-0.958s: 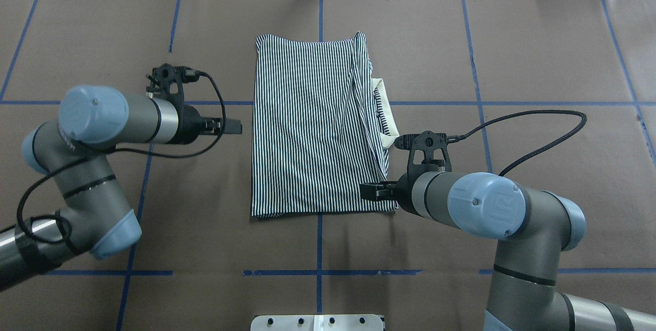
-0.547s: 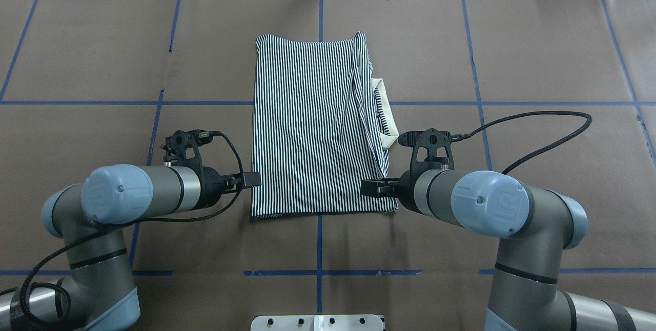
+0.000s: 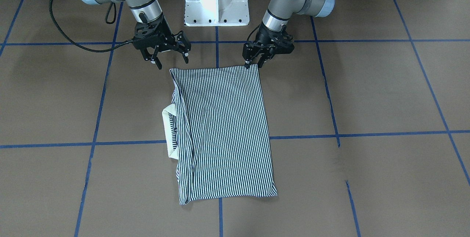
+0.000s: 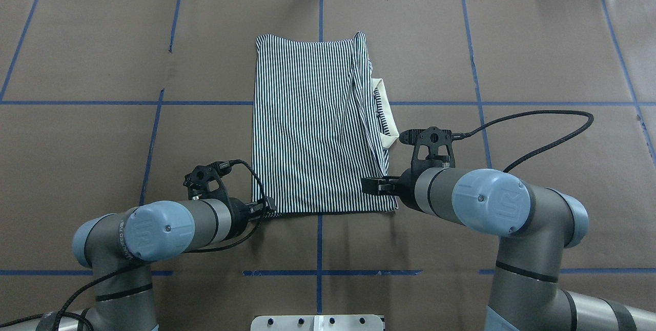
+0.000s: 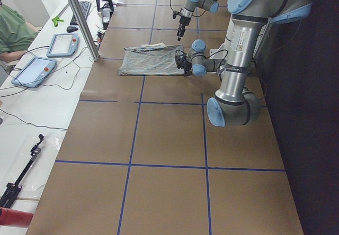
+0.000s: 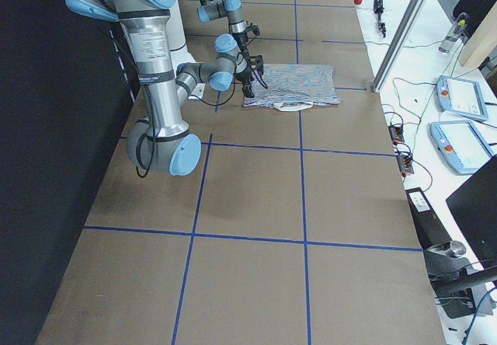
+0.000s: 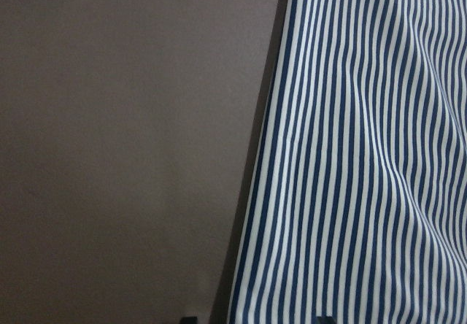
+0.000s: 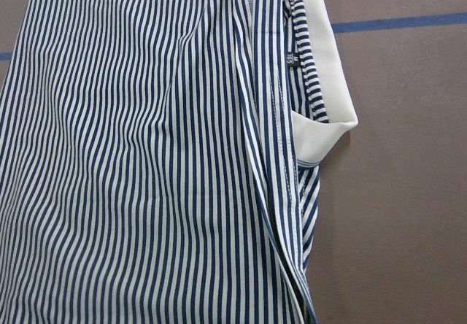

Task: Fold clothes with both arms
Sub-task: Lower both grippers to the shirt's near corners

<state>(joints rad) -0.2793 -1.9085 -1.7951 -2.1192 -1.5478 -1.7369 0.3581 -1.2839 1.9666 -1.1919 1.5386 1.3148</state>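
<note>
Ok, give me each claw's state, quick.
Left claw: open, straddling the near corner of the shirt.
Right claw: open, holding nothing.

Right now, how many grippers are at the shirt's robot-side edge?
2. The left gripper, open, is at the shirt's near-left corner; the right gripper, open, is over its near-right corner. Neither is hidden.
</note>
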